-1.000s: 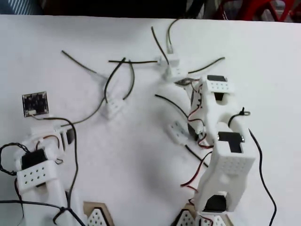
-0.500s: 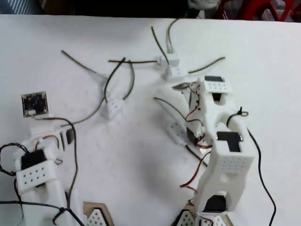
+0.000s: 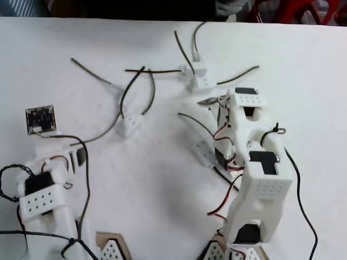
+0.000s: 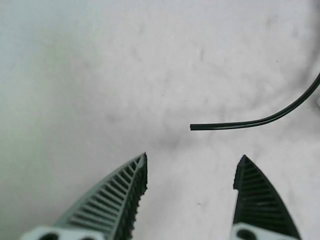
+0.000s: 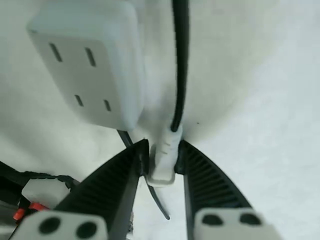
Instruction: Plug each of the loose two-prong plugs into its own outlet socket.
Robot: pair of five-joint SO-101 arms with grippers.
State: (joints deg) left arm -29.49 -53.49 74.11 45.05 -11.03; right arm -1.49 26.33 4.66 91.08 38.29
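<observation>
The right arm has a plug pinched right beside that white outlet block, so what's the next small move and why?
Probably lift the plug slightly and shift it over the slotted face of the outlet block. The right gripper has its fingers shut on the plug, which sits beside the block's edge, off the slots. Its prongs are hidden, so go slowly.

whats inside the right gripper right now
A white plug with a black cord, clamped by the right gripper. Its prongs cannot be seen, and the jaws cover its sides.
</observation>
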